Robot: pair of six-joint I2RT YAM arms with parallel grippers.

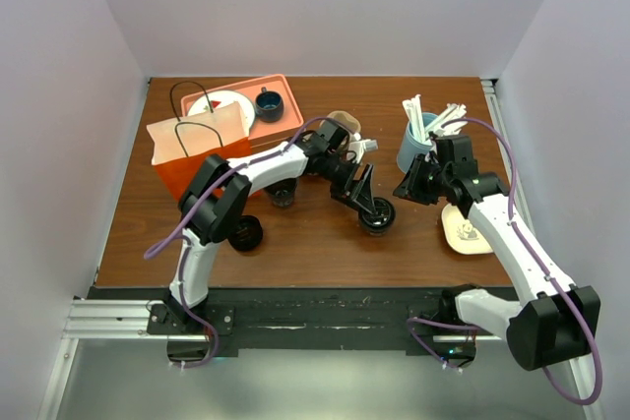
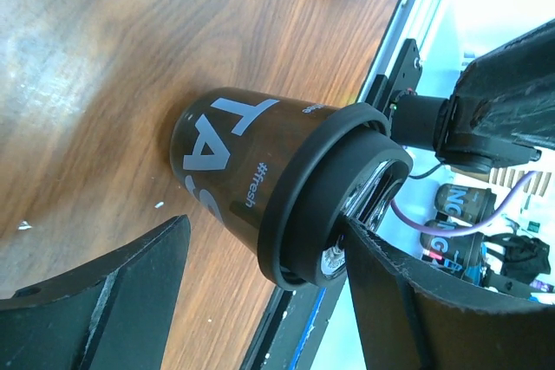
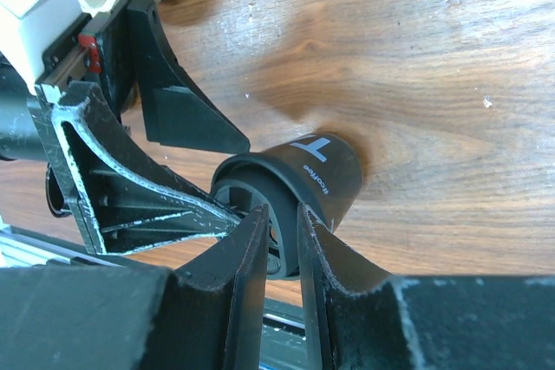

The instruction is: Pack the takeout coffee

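The orange paper bag [image 1: 187, 150] stands mouth-up at back left, presumably to receive the cup. The left gripper [image 2: 264, 240] has one fingertip at the top of the takeout coffee's lid, with its jaws released and spread wide, which we read as the setup for a side grasp. The coffee stands upright and lidded near the table's centre. The right gripper [image 3: 283, 223] is nearly closed, held clear of the lid. Pale walls [image 1: 325, 7] enclose the brown wood-grain table [image 1: 315, 243].

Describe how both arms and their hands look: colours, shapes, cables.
Both the left arm and the right arm have white tubular links joined by bulky black joint housings, and a purple cable runs loosely along each. The left hand and right hand are matte black plastic with broad wedge-shaped fingers, their edges scuffed whitish.
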